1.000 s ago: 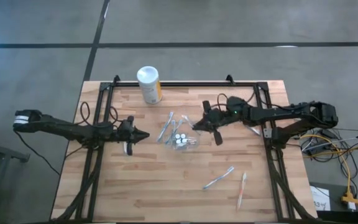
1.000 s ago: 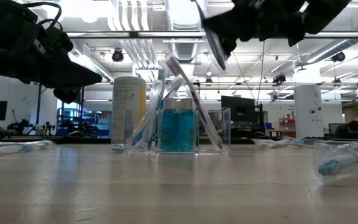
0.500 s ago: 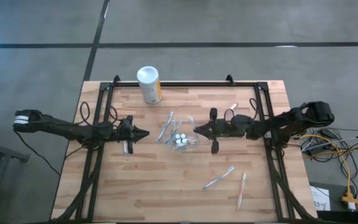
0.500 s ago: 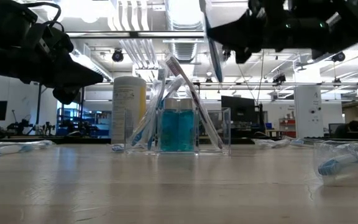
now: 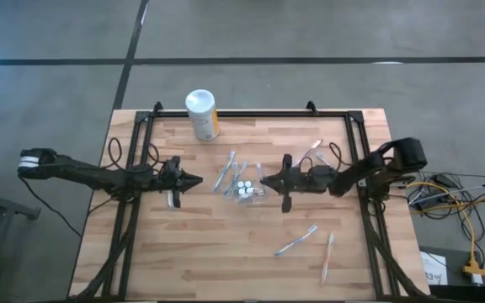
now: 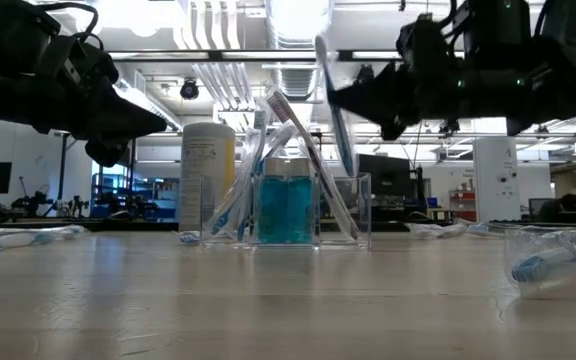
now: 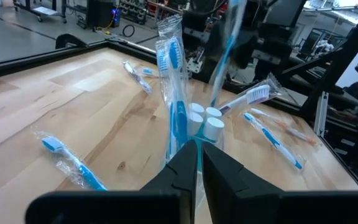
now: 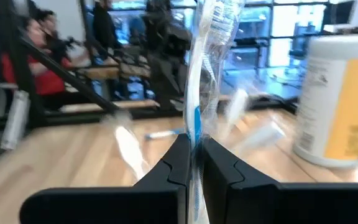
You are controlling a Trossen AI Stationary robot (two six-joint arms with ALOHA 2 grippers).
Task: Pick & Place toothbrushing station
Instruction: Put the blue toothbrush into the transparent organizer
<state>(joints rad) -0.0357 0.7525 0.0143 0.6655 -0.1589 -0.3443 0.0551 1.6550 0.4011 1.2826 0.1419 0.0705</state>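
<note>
Toothbrushing things gather mid-surface: a clear square plastic cup (image 5: 244,188) holds teal tubes with white caps (image 6: 286,208) and several wrapped white-and-blue toothbrushes (image 6: 308,165) leaning out of it. The right gripper (image 5: 265,180) hangs just beside the cup with its jaws clenched on one wrapped toothbrush (image 6: 334,105), held nearly upright above the cup's rim. The left gripper (image 5: 194,180) waits near the cup's other side, jaws closed on nothing. Several more wrapped toothbrushes (image 5: 296,241) lie apart on the wooden surface (image 5: 217,252). A white cylindrical canister with a yellow label (image 5: 202,114) stands at the far edge
</note>
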